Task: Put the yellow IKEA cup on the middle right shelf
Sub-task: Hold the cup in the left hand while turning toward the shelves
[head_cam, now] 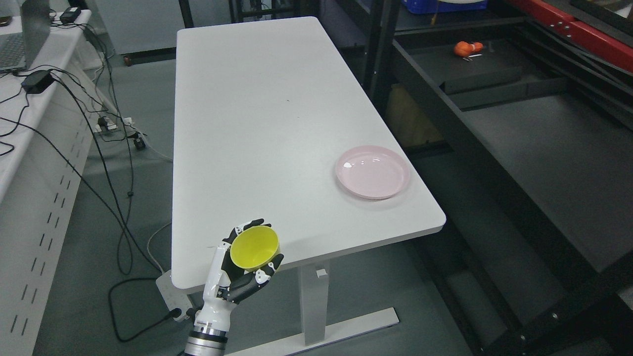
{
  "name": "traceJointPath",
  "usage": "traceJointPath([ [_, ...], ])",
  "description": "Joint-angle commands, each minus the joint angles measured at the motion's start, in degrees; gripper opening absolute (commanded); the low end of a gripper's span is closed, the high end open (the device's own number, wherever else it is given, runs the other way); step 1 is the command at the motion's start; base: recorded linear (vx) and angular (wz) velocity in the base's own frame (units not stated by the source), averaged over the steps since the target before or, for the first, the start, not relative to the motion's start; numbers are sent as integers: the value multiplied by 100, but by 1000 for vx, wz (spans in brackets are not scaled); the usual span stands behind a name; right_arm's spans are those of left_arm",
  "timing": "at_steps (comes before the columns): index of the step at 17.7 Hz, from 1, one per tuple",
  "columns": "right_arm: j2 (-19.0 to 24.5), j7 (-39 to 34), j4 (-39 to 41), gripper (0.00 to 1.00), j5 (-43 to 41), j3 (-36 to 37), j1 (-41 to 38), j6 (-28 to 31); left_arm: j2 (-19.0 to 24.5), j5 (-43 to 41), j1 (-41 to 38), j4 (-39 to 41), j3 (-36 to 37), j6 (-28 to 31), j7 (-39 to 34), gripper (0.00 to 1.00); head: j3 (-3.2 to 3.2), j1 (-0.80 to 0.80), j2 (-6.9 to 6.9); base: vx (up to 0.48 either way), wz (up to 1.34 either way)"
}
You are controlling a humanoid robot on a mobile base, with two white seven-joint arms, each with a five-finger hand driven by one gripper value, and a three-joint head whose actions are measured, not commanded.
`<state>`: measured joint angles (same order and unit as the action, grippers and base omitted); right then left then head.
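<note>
The left hand (246, 267) is wrapped around the yellow cup (255, 248), fingers (257, 279) curling under and behind it, with the cup's open mouth tipped toward the camera. It is held over the near left corner of the white desk (277, 123), apparently lifted clear of the top, though the angle makes that hard to confirm. The right hand does not show.

The step in hand looks like the carry: the cup is gripped, and the black shelf unit (544, 148) stands well apart, off the desk's right side. To do it well, I would keep the grip firm and even (a smooth plastic cup can twist in the fingers) and bring the cup upright before setting it down. The path to the right passes near the pink plate (373, 172), so lift high enough to clear it. Coming in, mind the shelf's front lip, and let go only once the base sits flat on the board.
</note>
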<state>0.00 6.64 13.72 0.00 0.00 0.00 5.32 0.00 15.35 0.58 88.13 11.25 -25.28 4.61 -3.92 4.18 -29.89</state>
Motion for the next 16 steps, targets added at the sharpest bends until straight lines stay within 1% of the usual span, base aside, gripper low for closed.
traceJointPath([
  [1, -100, 4, -1, 99, -141, -97, -80, 4, 100, 3, -23, 354, 491, -3, -4, 1, 0, 0, 0, -272, -696],
  [9, -100, 4, -1, 99, -141, -97, -79, 4, 100, 20, 12, 354, 773, -3, -4, 1, 0, 0, 0, -274, -939],
  [16, -100, 4, -1, 99, -141, -97, -80, 4, 100, 64, 126, 362, 1080, -109, -4, 1, 0, 0, 2, -201, -1343],
])
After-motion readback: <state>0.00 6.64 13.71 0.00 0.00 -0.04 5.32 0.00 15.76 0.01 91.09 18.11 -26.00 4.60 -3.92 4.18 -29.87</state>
